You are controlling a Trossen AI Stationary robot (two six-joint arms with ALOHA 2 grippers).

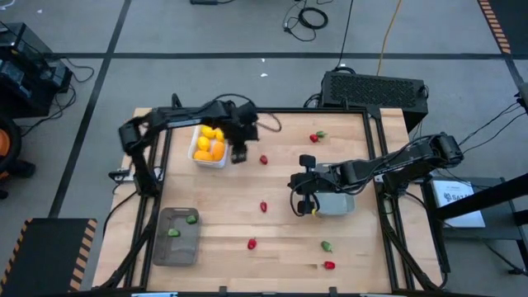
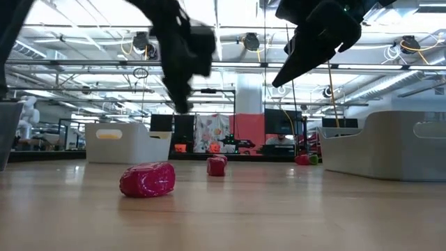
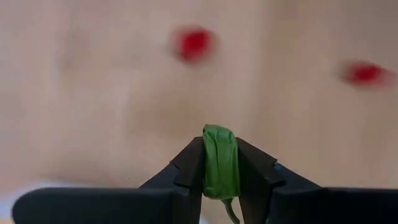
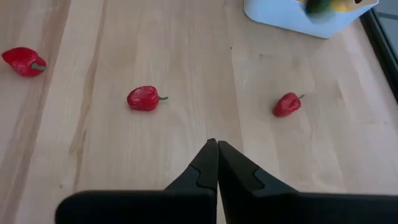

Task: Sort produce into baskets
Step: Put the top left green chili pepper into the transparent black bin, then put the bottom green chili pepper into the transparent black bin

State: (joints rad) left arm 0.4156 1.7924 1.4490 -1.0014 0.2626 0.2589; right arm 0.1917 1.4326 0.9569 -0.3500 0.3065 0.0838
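A green piece (image 3: 220,163) is pinched between the left gripper (image 3: 220,171) fingers, upper middle of the high view beside the white basket (image 1: 198,154) (yellow and orange fruit only). It could be dropped there by mistake. The right gripper (image 4: 217,163) is closed, empty, at centre right.

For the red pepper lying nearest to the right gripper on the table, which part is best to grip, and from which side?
Grip the red pepper across its plump body, coming straight down; it lies on its side with bare wood around it. The right gripper, shut and empty, must open first.
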